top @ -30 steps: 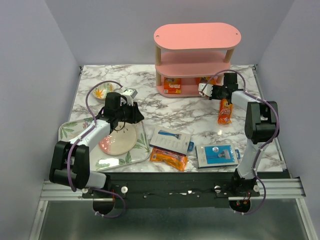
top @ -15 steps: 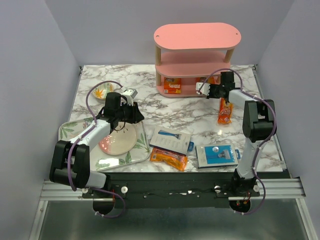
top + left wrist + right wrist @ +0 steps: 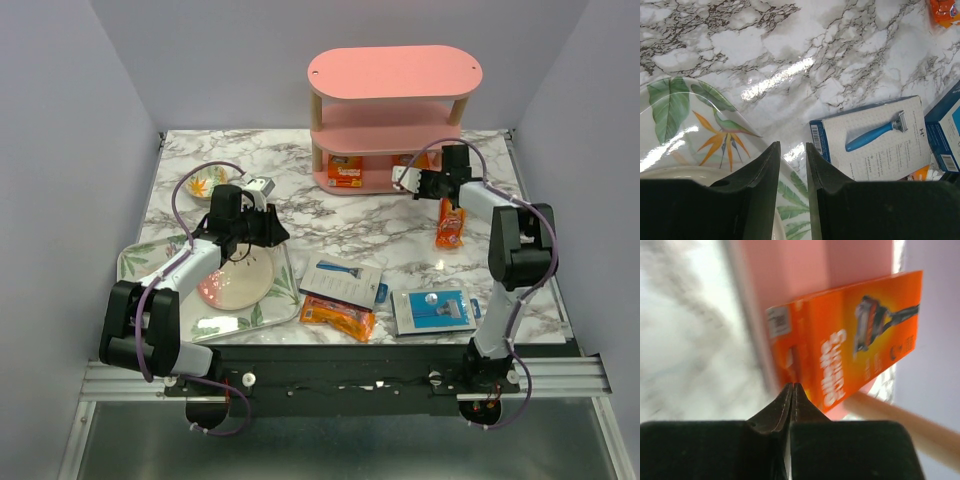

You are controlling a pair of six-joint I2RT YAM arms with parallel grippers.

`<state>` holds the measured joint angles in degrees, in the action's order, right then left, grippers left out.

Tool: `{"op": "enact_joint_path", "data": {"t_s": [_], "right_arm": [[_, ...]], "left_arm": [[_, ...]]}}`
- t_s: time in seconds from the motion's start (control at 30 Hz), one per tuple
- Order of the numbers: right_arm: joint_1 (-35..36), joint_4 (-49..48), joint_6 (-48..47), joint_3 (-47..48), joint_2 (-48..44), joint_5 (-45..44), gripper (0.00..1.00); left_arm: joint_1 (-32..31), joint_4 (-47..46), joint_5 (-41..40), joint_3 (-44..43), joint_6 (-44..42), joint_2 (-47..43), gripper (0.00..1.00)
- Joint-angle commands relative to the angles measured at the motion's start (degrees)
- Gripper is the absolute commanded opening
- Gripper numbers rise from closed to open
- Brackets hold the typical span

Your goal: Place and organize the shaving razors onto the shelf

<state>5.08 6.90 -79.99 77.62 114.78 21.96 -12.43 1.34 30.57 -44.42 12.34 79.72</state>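
My right gripper is pinched nearly shut, its tips right at the lower edge of an orange razor pack; whether they nip that edge I cannot tell. The pack sits on the bottom board of the pink shelf, just ahead of me. My left gripper hangs slightly parted and empty above the flowered tray, near a blue razor card

A pink three-tier shelf with wooden posts stands at the upper middle, with an orange packet on its bottom board. At the lower middle of the white marble table lie a blue-and-grey card, a second card and another orange packet.
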Motion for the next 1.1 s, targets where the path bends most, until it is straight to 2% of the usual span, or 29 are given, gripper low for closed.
{"op": "enact_joint_path", "data": {"t_s": [0.0, 0.03, 0.07, 0.13, 0.17, 0.23, 0.27, 0.37, 0.43, 0.5, 0.53, 0.6, 0.67, 0.73, 0.8, 0.9, 0.93, 0.97, 1.0, 1.07], "right_arm": [[1.0, 4.3, 4.5, -7.3, -12.0, -0.5, 0.22], [1.2, 7.4, 5.3, -8.5, -16.0, -0.5, 0.28], [1.7, 9.4, 6.0, -11.1, -18.3, -0.2, 0.38], [3.3, 15.6, 8.7, -13.5, -22.6, 1.3, 0.48], [3.8, 18.0, 9.5, -15.0, -26.9, 3.8, 0.62], [6.1, 25.1, 13.1, -15.8, -30.6, 6.1, 0.72], [7.1, 26.8, 15.0, -15.9, -33.1, 7.8, 1.00], [11.3, 33.2, 24.3, -15.3, -34.8, 12.5, 1.00], [13.5, 38.6, 30.7, -11.7, -31.7, 15.0, 1.00], [13.8, 40.1, 40.8, -8.8, -25.6, 18.5, 0.98], [13.8, 40.3, 44.4, -6.5, -23.4, 19.2, 0.97], [13.9, 38.6, 50.3, -5.9, -21.4, 22.4, 0.95], [14.8, 33.6, 52.3, -6.2, -20.5, 22.3, 0.97], [16.8, 33.3, 52.6, -3.8, -17.0, 21.0, 0.99], [17.8, 33.7, 54.1, 0.7, -14.2, 20.6, 1.00], [18.1, 33.4, 56.6, 3.5, -10.3, 20.4, 1.00], [18.1, 34.2, 56.8, 4.0, -9.1, 20.6, 1.00], [18.1, 34.7, 56.8, 4.3, -7.6, 20.6, 1.00], [18.1, 34.8, 57.0, 4.1, -7.3, 20.7, 1.00], [18.0, 34.5, 57.0, 3.6, -7.2, 20.8, 1.00]], "left_arm": [[0.3, -3.4, 2.6, 0.0, 1.5, -0.7, 0.39], [0.3, -3.5, 2.7, 0.0, 1.8, -0.7, 0.40], [0.2, -3.8, 3.0, -0.2, 2.5, -0.8, 0.41], [-0.2, -3.8, 4.2, -0.3, 3.1, -0.8, 0.44], [-0.5, -3.8, 4.6, -0.5, 3.6, -0.9, 0.45], [-1.8, -3.8, 5.4, -0.5, 3.2, -1.5, 0.50], [-2.4, -3.5, 5.4, -0.5, 3.0, -1.8, 0.52], [-4.7, -2.1, 6.3, -0.7, 1.0, -2.6, 0.57], [-5.7, -1.6, 6.8, -0.7, 0.3, -3.3, 0.61], [-6.6, -1.4, 7.4, -0.6, 0.1, -4.3, 0.65], [-6.6, -0.3, 7.6, -0.6, -0.5, -4.5, 0.71], [-6.7, 2.2, 7.9, -1.0, -1.7, -5.0, 0.72], [-6.7, 5.6, 7.8, -1.7, -5.6, -4.8, 0.73], [-6.7, 8.6, 7.8, -2.5, -8.6, -3.4, 0.73], [-7.0, 16.6, 7.4, -5.5, -16.1, -1.3, 0.74], [-8.4, 28.9, 8.0, -10.6, -29.1, 1.3, 0.65], [-9.8, 31.8, 7.9, -11.6, -32.9, 1.7, 0.58], [-10.8, 34.5, 7.8, -12.7, -36.0, 1.9, 0.55], [-11.6, 38.4, 7.4, -12.7, -41.8, 1.8, 0.53], [-14.1, 39.7, 5.3, -10.4, -44.8, 0.7, 0.52]]}}
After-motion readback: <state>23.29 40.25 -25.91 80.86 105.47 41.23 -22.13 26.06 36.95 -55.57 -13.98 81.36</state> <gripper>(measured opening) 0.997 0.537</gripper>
